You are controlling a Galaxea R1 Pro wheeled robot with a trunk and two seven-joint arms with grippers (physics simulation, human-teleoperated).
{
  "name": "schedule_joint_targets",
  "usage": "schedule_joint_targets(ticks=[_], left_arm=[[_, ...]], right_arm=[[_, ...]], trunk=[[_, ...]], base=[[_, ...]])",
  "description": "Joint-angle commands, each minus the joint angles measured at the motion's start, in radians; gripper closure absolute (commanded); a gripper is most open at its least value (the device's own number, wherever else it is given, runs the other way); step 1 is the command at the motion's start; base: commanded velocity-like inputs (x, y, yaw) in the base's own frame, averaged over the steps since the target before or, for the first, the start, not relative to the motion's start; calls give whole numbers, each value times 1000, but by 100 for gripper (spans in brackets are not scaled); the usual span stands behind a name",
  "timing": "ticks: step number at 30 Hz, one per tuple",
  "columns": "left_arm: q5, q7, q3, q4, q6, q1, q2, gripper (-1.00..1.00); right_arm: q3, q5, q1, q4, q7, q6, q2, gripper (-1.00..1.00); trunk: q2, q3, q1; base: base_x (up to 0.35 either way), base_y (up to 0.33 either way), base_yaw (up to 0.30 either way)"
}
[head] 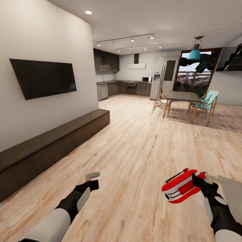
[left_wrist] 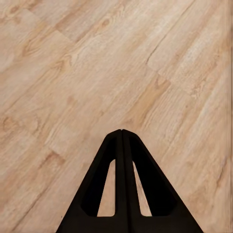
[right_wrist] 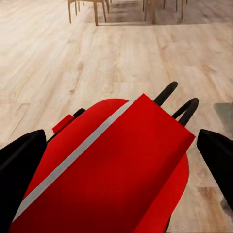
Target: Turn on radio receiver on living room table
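Observation:
My right gripper (head: 197,181) is shut on the radio receiver (head: 179,190), a glossy red rounded box with a white band, and holds it above the wooden floor. In the right wrist view the radio receiver (right_wrist: 111,179) sits between the two black fingers (right_wrist: 22,160), with its two dark antenna loops pointing away. A flat grey corner of the table (head: 233,193) shows just right of that hand. My left gripper (head: 93,175) hangs over bare floor; in the left wrist view the left gripper (left_wrist: 121,132) is shut with nothing in it.
A long dark brown bench cabinet (head: 50,144) runs along the left wall under a wall television (head: 43,77). A dark dining table (head: 183,96) with wooden chairs stands far ahead on the right, before the kitchen units (head: 131,88). Wooden floor (head: 134,151) stretches ahead.

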Motion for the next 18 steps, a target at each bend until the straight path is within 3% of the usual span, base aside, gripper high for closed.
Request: schedule_joint_targets(ticks=[1,5,9,18], left_arm=[[0,-2,0,0,-1,0,0,100],[3,-7,0,-1,-15,0,-1,100],[4,-8,0,-1,-24,0,-1,100],[4,-8,0,-1,-26,0,-1,100]], right_arm=[[-10,0,0,-1,3,0,0,100],[-16,-1,0,-8,-1,-6,3,100],[-12,-1,0,-5,0,-5,9,100],[-20,-2,0,-5,1,-5,9,100]], trunk=[[0,0,0],[0,0,0],[0,0,0],[0,0,0]], base=[[0,-343,0],[-4,-330,0],[-15,-116,-65],[-1,-9,-275]])
